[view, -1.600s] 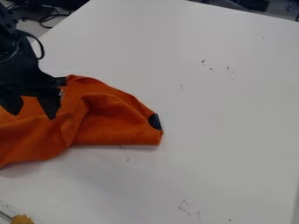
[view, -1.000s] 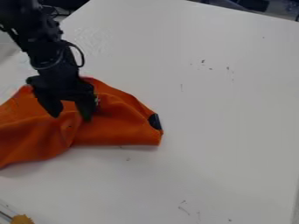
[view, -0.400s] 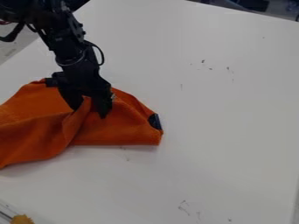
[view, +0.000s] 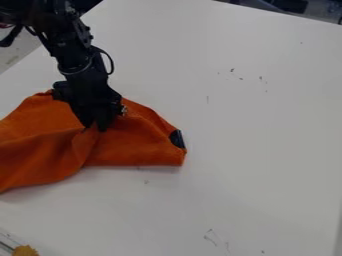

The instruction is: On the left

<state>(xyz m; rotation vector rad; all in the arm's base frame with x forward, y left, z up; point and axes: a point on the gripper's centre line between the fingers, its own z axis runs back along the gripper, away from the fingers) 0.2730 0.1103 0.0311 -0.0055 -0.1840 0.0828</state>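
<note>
The black gripper (view: 95,127) hangs down over the middle of an orange cloth (view: 133,147) at the left of the camera view. Its two fingers are close together, with a raised fold of the cloth pinched between the tips. The cloth lies rumpled on the white table, running out of view at the left edge. A dark oval patch (view: 177,139) shows at the cloth's right corner. Part of the cloth behind the gripper is hidden.
The white table (view: 254,140) extends to the right and front, with small dark marks on it. At the bottom left corner is a yellowish lump (view: 25,250) beside a metal-like rail. Dark items stand beyond the table's far edge.
The gripper has moved right across the cloth from the left edge, then slightly back left. Its fingers, apart before, have closed on the fold.
</note>
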